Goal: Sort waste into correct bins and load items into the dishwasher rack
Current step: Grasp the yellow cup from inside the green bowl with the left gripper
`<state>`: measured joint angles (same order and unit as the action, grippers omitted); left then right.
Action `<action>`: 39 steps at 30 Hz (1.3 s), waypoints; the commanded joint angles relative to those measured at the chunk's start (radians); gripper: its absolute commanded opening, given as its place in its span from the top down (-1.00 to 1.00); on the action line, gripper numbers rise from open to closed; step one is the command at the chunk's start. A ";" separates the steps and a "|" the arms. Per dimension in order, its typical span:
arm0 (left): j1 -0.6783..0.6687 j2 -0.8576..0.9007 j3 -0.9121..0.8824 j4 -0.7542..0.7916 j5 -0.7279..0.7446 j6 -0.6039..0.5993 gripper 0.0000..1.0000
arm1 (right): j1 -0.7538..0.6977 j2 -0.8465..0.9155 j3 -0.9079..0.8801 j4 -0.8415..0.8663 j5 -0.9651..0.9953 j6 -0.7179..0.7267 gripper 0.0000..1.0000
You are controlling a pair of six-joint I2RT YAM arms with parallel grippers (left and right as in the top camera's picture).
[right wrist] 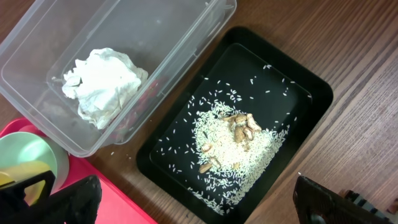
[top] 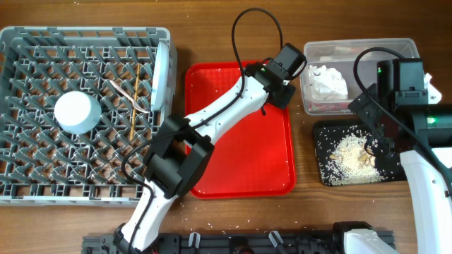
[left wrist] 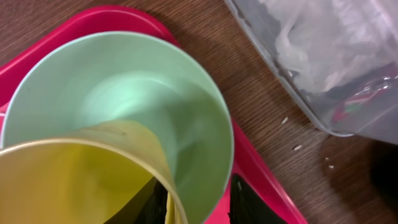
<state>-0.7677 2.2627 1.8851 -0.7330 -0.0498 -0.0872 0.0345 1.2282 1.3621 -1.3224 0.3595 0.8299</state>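
My left gripper [left wrist: 198, 208] is closing on the wall of a pale blue bowl [left wrist: 134, 93] at the red tray's far right corner. A yellow-green cup [left wrist: 68, 180] sits inside the bowl, with one finger inside the cup. The bowl also shows in the right wrist view [right wrist: 28, 155]. My right gripper [right wrist: 199, 205] is open and empty over the far edge of the black tray [right wrist: 311, 93], which holds rice and beige scraps [right wrist: 233, 140]. The clear tub [top: 395, 49] holds the crumpled napkin [right wrist: 102, 81] and a red scrap [right wrist: 147, 93]. The fork is out of view.
The grey rack [top: 21, 176] at the left holds an upturned pale blue bowl [top: 78, 111], an upright plate [top: 164, 74] and chopsticks [top: 134, 106]. The red serving tray [top: 240, 155] lies in the middle. Loose rice grains [left wrist: 297, 147] lie on the wooden table by the tub.
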 commanded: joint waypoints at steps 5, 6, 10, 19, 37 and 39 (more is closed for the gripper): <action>0.000 -0.044 0.013 -0.018 -0.061 0.002 0.47 | -0.003 -0.008 0.005 0.002 -0.002 0.009 -0.99; 0.000 -0.044 0.013 -0.018 -0.061 0.002 0.52 | -0.003 -0.008 0.005 0.002 -0.002 0.008 -0.99; 0.000 -0.047 0.013 -0.018 -0.061 0.001 0.66 | -0.003 -0.008 0.005 0.002 -0.002 0.009 -0.99; 0.000 -0.070 0.013 -0.019 -0.060 -0.044 0.92 | -0.003 -0.008 0.005 0.002 -0.002 0.009 -0.99; 0.046 -0.501 0.013 -0.298 0.025 -0.265 0.92 | -0.003 -0.008 0.005 0.002 -0.002 0.009 -1.00; 0.098 -0.595 0.013 -0.331 0.097 -0.265 0.92 | -0.003 -0.008 0.005 0.002 -0.002 0.009 -0.99</action>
<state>-0.7391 1.8187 1.8851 -1.0317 -0.0582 -0.3115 0.0345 1.2282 1.3621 -1.3220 0.3595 0.8299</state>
